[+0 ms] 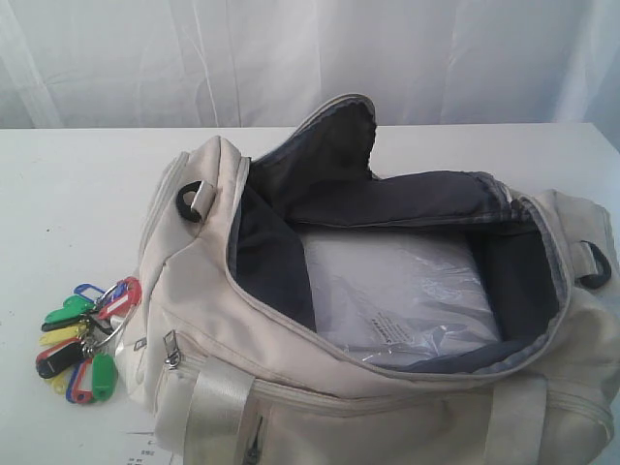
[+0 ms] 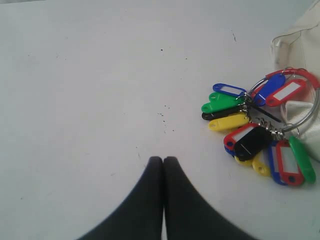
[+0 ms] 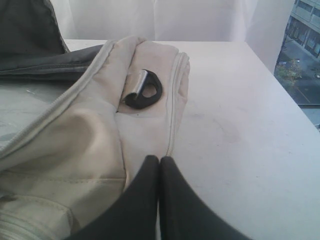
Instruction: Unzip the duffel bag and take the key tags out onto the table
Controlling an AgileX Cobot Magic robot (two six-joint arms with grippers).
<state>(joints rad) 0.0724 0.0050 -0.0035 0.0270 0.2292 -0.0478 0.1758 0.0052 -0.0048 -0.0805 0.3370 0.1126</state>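
Note:
The cream duffel bag [image 1: 387, 378] lies unzipped on the white table [image 1: 68, 194], its flap folded back and its dark grey lining [image 1: 387, 199] exposed. The key tags [image 1: 82, 339], a bunch in red, green, yellow, blue and black on a metal ring, rest on the table against the bag's left end; the left wrist view shows the key tags [image 2: 260, 132] too. My left gripper [image 2: 163, 159] is shut and empty over bare table beside the tags. Over the bag's right end [image 3: 150, 120] my right gripper [image 3: 159, 158] is shut with nothing in it. Neither gripper shows in the exterior view.
A clear plastic-wrapped white packet [image 1: 402, 295] lies inside the bag. A dark D-ring [image 3: 143, 91] on a strap loop sits on the bag's right end. The table's right edge [image 3: 295, 105] runs close by, and a white curtain [image 1: 291, 58] hangs behind the table.

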